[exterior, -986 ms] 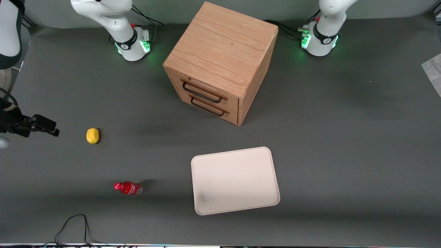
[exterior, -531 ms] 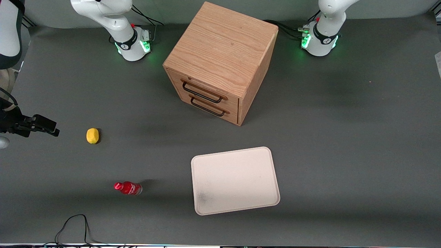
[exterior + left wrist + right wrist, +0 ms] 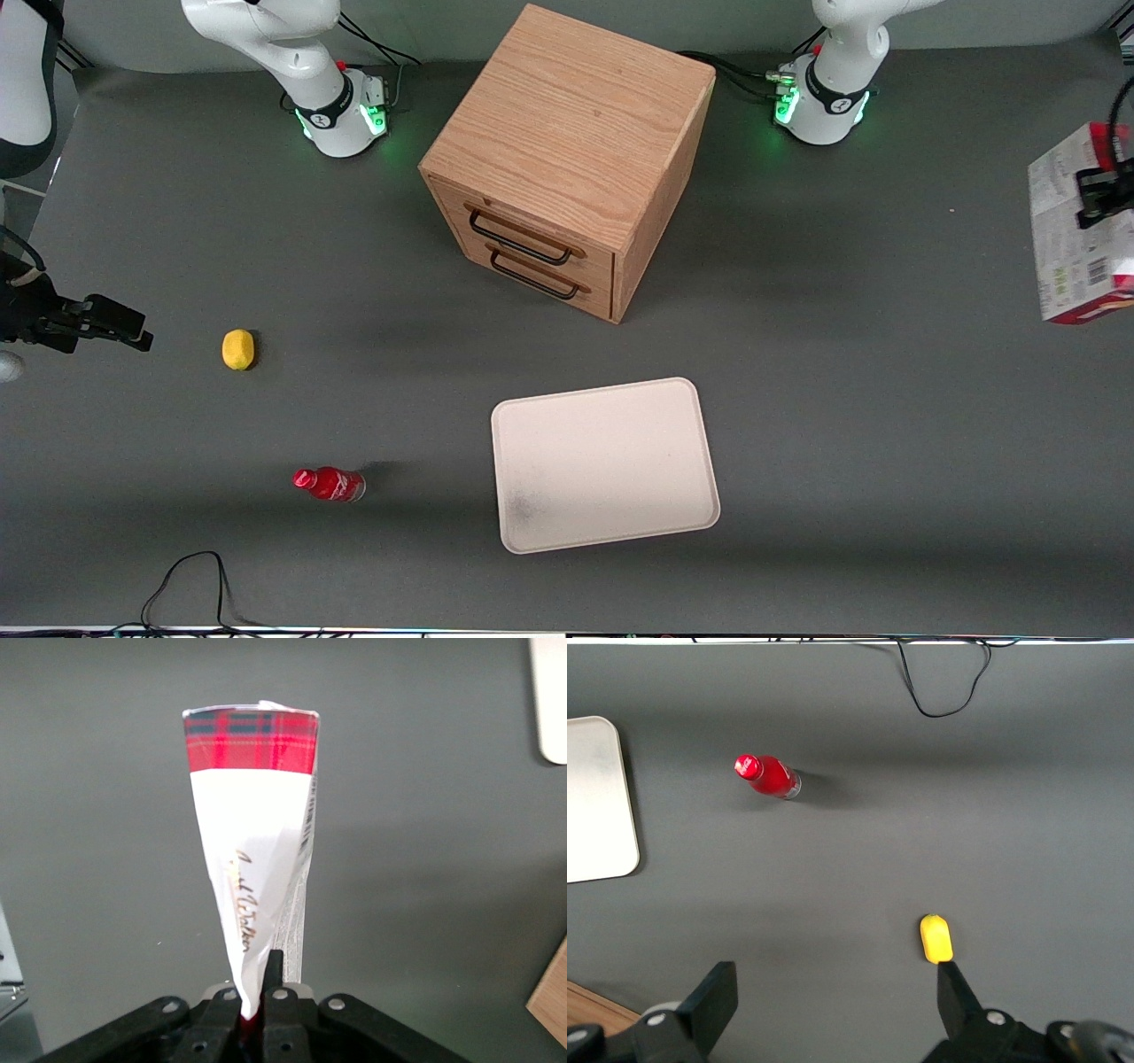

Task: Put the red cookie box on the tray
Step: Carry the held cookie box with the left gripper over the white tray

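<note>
The red cookie box (image 3: 1074, 239) hangs in the air at the working arm's end of the table, its pale printed face with barcode toward the front camera. My left gripper (image 3: 1097, 193) is shut on it, high above the table. In the left wrist view the box (image 3: 257, 850) shows edge-on with a red tartan end, pinched between the gripper's fingers (image 3: 257, 992). The cream-white tray (image 3: 604, 463) lies flat on the grey table, nearer the front camera than the cabinet, with a grey smudge at one corner. A tray corner (image 3: 549, 700) shows in the left wrist view.
A wooden two-drawer cabinet (image 3: 567, 159) stands mid-table, farther from the front camera than the tray. A small red bottle (image 3: 329, 484) and a yellow lemon (image 3: 237, 348) lie toward the parked arm's end. A black cable (image 3: 190, 585) loops near the table's front edge.
The box, held in my left gripper, has come into the front view from the working arm's end, after being nearly out of frame.
</note>
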Tool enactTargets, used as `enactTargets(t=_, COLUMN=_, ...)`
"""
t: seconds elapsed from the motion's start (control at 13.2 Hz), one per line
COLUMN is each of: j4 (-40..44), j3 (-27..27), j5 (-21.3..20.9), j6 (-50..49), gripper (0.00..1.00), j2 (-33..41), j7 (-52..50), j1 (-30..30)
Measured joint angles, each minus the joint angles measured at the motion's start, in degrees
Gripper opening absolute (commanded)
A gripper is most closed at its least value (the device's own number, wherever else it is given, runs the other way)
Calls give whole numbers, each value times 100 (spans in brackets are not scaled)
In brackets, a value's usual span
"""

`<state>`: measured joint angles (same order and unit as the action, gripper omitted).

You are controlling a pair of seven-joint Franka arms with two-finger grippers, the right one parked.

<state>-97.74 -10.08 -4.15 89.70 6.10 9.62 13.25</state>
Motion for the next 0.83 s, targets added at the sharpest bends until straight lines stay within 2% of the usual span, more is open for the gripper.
enactTargets(t=0.23, j4=132, j3=-41, j5=234, j6=12, gripper=0, j2=-184, j7=-111, j1=-534)
enactTargets(t=0.38, j4=381, j3=-55, j5=410, j6=54, gripper=0, j2=-430, j7=-596, j1=-938)
enactTargets(t=0.83, j4=1958, j3=-65, j5=454, j6=397, gripper=0, j2=-1894, j7=-2288, j1=-2241)
